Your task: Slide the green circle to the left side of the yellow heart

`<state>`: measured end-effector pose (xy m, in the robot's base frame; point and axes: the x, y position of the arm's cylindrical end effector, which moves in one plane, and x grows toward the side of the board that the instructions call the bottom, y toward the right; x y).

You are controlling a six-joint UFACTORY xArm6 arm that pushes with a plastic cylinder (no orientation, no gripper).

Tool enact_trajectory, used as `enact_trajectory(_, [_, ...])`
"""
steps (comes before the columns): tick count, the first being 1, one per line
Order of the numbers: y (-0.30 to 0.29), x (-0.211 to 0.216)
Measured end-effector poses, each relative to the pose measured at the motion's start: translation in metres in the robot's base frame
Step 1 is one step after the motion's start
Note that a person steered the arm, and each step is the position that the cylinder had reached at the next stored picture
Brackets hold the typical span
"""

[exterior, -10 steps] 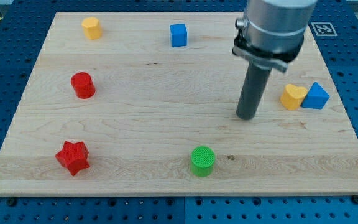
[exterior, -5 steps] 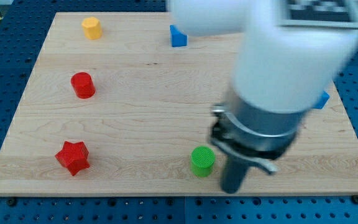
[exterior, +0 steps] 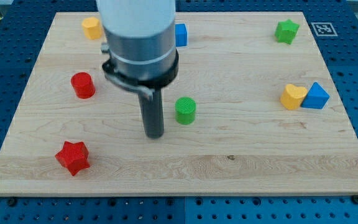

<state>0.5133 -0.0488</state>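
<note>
The green circle (exterior: 185, 110) stands near the middle of the wooden board (exterior: 260, 155). The yellow heart (exterior: 293, 96) lies far to the view's right, touching a blue triangle (exterior: 316, 96) on its right. My tip (exterior: 154, 134) rests on the board just left of and slightly below the green circle, a small gap apart from it.
A red cylinder (exterior: 82, 84) and a red star (exterior: 73, 157) are on the view's left. A yellow block (exterior: 91, 27) is at the top left. A blue cube (exterior: 180, 34) shows partly behind the arm. A green star (exterior: 286, 30) is at the top right.
The green circle has moved up from near the bottom edge to mid-board. My tip swung from the circle's lower right to its left. The green star has come into view.
</note>
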Motion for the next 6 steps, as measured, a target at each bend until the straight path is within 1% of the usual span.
enact_trajectory(1, [0.046,-0.035])
enact_trajectory(2, [0.126,-0.038])
enact_trajectory(3, [0.146,-0.038])
enact_trajectory(4, [0.142,-0.033])
enact_trajectory(5, [0.153,-0.01])
enact_trajectory(6, [0.17,-0.003])
